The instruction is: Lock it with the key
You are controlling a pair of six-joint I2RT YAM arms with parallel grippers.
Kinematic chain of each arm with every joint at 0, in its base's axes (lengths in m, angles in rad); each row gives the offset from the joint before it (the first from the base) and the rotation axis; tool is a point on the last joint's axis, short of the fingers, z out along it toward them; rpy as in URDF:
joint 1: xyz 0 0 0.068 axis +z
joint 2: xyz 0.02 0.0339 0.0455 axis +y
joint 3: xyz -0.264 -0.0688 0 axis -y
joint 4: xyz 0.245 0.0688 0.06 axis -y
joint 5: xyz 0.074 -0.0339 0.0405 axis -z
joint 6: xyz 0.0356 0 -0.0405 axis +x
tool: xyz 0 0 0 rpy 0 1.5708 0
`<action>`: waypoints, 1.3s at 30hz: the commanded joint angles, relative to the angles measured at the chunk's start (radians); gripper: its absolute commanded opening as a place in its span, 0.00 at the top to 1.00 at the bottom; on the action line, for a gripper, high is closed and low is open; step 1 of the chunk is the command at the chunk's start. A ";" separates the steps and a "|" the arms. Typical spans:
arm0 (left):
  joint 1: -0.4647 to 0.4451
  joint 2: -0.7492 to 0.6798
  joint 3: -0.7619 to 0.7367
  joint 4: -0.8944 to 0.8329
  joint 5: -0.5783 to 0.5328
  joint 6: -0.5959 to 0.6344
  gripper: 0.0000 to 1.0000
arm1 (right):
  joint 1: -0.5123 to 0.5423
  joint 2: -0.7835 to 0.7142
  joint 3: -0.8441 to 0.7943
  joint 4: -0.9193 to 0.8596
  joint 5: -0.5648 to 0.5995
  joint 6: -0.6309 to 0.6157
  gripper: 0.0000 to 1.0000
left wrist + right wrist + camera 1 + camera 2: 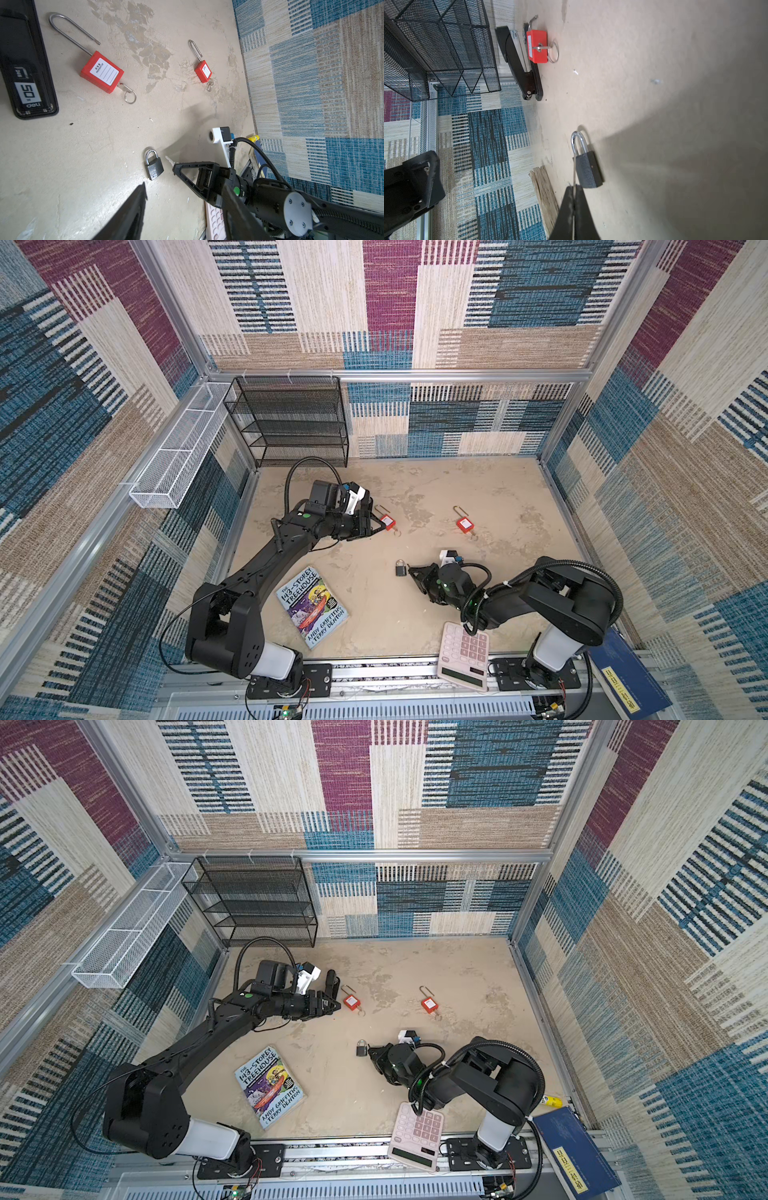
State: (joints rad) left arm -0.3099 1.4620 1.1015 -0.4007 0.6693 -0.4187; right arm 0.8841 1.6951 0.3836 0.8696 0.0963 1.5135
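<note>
My right gripper is pinched tight on a small silver key. The key's blade is aimed at the dark grey padlock, which lies flat near the middle of the table with its shackle toward the back wall. The key tip is just beside the padlock's body; I cannot tell whether it touches. My left gripper has its jaws parted and holds nothing, high above the table. Two red padlocks lie well apart. These 2 each have a ringed key in them.
</note>
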 commanded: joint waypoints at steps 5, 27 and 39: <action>0.000 -0.009 -0.008 0.010 0.024 -0.004 0.41 | -0.007 0.029 0.004 0.064 -0.013 0.008 1.00; 0.000 -0.032 -0.009 0.001 0.019 -0.002 0.41 | -0.019 0.039 0.016 -0.008 -0.040 0.065 0.72; 0.000 -0.037 -0.009 -0.001 0.018 -0.002 0.41 | -0.019 -0.008 0.052 -0.158 -0.037 0.066 0.43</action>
State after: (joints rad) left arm -0.3099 1.4250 1.0908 -0.4023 0.6830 -0.4187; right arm 0.8639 1.6958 0.4290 0.7689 0.0593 1.5696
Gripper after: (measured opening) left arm 0.594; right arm 0.568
